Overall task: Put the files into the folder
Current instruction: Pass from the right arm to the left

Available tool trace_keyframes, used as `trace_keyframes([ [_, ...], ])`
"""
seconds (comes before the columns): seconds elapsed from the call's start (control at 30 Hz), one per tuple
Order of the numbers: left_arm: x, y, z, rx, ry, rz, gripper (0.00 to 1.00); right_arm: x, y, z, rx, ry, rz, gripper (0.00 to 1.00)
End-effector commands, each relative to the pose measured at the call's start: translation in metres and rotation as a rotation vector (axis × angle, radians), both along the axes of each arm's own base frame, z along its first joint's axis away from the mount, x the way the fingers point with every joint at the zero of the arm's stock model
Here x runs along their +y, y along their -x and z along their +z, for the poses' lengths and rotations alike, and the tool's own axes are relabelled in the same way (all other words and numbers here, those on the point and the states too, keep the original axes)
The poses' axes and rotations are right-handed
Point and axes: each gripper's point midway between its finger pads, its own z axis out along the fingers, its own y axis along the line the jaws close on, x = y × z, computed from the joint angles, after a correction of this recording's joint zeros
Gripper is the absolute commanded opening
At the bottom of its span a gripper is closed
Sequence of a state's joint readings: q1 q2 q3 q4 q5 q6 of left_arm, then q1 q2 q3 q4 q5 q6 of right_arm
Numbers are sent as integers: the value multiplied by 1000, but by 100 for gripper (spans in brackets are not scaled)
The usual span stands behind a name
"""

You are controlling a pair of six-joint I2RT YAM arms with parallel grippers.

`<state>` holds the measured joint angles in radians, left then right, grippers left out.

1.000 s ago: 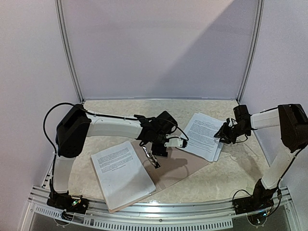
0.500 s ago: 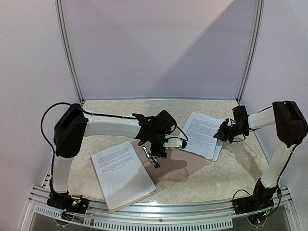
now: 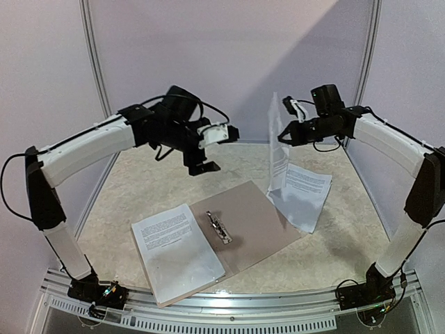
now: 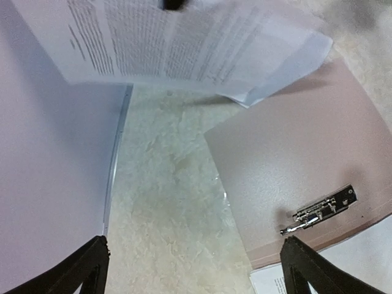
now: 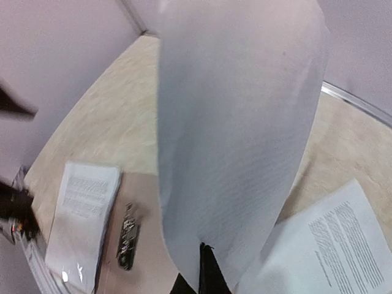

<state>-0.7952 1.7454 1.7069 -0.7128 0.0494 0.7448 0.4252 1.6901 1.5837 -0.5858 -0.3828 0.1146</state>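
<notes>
One file (image 3: 277, 167) aloft in right hand (image 3: 284, 137) (folder (image 3: 259, 224) open below)

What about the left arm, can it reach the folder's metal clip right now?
Probably yes. The left gripper hangs open above the table, nothing lies over the clip, and the lifted sheet hangs off to the right.

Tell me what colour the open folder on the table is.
The folder is plain tan-brown, with a shiny metal clip; the top view shows it best.
</notes>
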Motion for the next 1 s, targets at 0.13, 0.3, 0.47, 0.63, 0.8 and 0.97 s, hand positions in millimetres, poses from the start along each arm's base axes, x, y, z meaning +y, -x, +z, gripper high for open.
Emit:
trace_keyframes([
  [0.13,40,22,48,65,54,29,99,91,140,29,-94,0,629,0],
  [0.3,53,28,56,52,60,62,100,100,163,60,-158,-108,724,0],
  [0.47,52,46,72,85,119,24,99,97,171,75,-234,-128,756,0],
  [0.63,36,95,68,264,179,-190,46,97,172,80,-265,-142,756,0],
  [0.8,35,100,68,283,193,-197,0,95,167,72,-260,-113,735,0],
  [0.97,36,103,66,304,196,-202,0,92,146,64,-296,-53,636,19],
])
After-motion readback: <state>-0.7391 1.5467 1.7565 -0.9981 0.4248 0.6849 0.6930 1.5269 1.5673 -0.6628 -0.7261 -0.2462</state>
